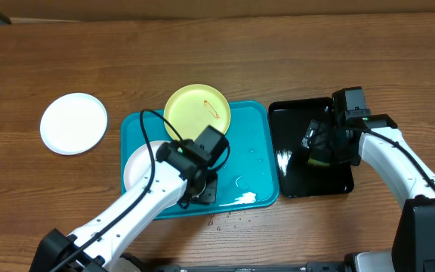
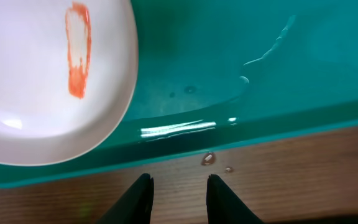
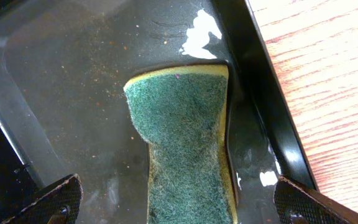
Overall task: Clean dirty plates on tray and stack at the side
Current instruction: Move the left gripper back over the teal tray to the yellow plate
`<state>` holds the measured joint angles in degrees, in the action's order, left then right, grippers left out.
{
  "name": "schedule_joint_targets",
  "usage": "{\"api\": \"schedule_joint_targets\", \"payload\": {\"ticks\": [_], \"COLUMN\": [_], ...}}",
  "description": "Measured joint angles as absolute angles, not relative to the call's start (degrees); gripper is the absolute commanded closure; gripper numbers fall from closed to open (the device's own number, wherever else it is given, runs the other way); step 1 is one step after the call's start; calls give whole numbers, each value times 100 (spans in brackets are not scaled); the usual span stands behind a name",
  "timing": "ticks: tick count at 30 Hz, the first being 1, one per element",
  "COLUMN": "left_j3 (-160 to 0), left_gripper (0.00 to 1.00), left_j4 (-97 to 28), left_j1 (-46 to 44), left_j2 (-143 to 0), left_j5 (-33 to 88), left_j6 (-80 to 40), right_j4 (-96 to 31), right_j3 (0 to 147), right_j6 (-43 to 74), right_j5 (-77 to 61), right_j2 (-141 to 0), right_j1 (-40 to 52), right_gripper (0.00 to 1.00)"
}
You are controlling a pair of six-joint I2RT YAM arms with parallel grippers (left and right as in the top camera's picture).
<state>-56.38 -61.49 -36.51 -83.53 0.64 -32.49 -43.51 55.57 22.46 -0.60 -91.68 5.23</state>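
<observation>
The turquoise tray holds a pale yellow-green plate with an orange smear at its far edge. It also holds a white plate at its left, partly hidden by my left arm. In the left wrist view this white plate shows an orange-red smear. A second white plate lies on the table to the left. My left gripper is open and empty over the tray's front rim. My right gripper is open wide, its fingers either side of a green sponge.
The sponge lies in a glossy black tray right of the turquoise tray. Water streaks and drops sit on the turquoise tray's front and on the wood just outside it. Small water drops lie on the table in front.
</observation>
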Motion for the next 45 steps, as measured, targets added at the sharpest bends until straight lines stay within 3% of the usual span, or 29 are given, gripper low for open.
{"api": "schedule_joint_targets", "payload": {"ticks": [6,11,15,19,21,26,31,38,41,45], "left_j3": [-5190,-5183,-5183,-5247,-5341,-5408,-5417,-5417,-5417,-5419], "left_gripper": [77,59,52,64,62,62,70,70,80,84], "left_j4": [-5365,-5019,-4727,-4353,-3745,-3122,-2593,-1997,-1863,-1785], "left_j1": [-3673,-3671,-3387,-2390,-1660,-799,-711,-714,-711,-711], "left_j2": [-8353,-8353,-8353,-8353,-8353,-8353,-8761,-9791,-9988,-10012], "left_j5": [-567,-1057,-1481,-1413,-1072,-434,-270,104,196,357], "left_j6": [-3463,-3522,-3625,-3588,-3308,-2786,-2587,-2338,-2324,-2185], "right_j4": [-4353,-4351,-4348,-4353,-4351,-4355,-4351,-4348,-4355,-4353], "right_j3": [5557,5557,5557,5557,5557,5557,5557,5557,5557,5557], "right_j6": [2241,2239,2244,2246,2244,2241,2244,2244,2244,2244], "right_j5": [-56,-56,-56,-58,-58,-58,-58,-56,-58,-58], "right_j2": [-9168,-9168,-9168,-9168,-9168,-9168,-9168,-9168,-9168,-9168], "right_j1": [526,526,523,526,523,526,526,523,526,523], "right_gripper": [0,0,0,0,0,0,0,0,0,0]}}
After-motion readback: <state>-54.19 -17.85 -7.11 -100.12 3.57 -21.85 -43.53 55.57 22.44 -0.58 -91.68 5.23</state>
